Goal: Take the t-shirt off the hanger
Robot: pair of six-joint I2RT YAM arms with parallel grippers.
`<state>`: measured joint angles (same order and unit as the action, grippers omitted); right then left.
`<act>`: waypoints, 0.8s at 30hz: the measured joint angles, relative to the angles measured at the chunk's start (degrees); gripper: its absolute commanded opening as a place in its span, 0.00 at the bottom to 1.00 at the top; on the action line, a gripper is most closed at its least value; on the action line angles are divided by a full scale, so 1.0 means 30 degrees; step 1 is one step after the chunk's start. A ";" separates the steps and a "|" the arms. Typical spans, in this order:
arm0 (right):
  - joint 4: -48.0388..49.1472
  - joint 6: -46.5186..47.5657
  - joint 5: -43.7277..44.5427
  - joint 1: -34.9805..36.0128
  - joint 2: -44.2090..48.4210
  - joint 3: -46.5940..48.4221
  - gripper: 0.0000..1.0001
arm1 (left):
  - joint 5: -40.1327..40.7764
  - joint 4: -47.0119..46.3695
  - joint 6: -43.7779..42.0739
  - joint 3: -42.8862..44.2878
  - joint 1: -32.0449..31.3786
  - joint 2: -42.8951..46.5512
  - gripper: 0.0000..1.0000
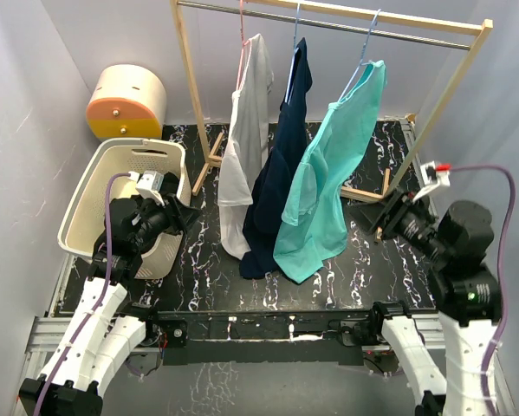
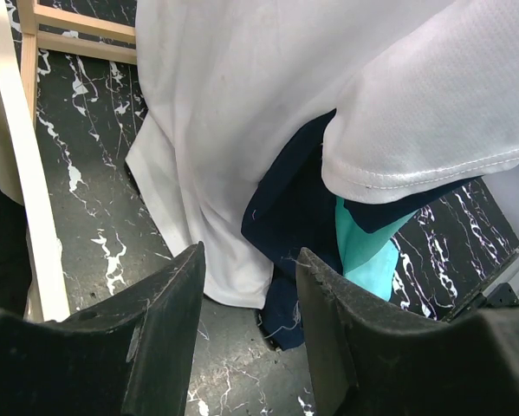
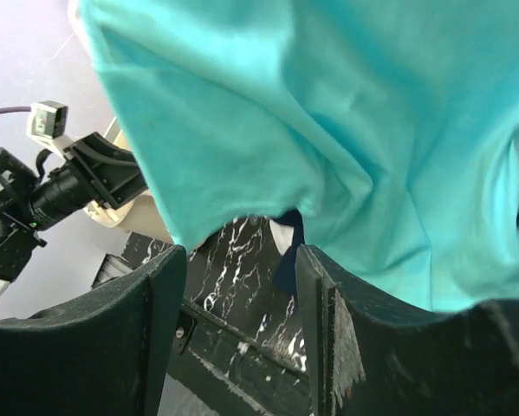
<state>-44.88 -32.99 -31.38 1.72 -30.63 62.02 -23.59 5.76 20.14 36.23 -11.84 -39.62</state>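
Note:
Three t-shirts hang on hangers from the rail of a wooden rack: a white one, a navy one and a teal one. My left gripper is open and empty, left of the white shirt's hem. In the left wrist view its fingers frame the white shirt, the navy hem and a teal corner. My right gripper is open and empty, right of the teal shirt. In the right wrist view the teal shirt fills the frame above the fingers.
A cream laundry basket stands at the left beside my left arm. A cream and orange round box sits at the back left. The rack's wooden feet rest on the black marbled mat. Grey walls close both sides.

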 measured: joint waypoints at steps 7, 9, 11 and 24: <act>-0.0597 0.2958 -0.1741 0.0000 -0.5333 0.6207 0.45 | 0.0189 0.0022 0.0015 0.0000 0.0000 0.0131 0.45; -0.0736 0.3410 -0.1931 0.0000 -0.6375 0.7774 0.43 | 0.0262 0.0022 0.0015 0.0000 0.0000 0.0240 0.44; -0.1020 0.3708 -0.2025 0.0000 -0.7533 0.9610 0.43 | 0.0350 0.0022 0.0015 0.0000 0.0000 0.0313 0.44; -0.2484 0.4269 0.0619 0.0000 -1.4367 1.9234 0.54 | 0.0583 0.0095 0.0022 0.0000 0.0000 0.0393 0.44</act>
<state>-52.34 -20.18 -29.52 1.72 -73.73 119.72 -21.85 6.04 20.21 36.23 -11.84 -38.44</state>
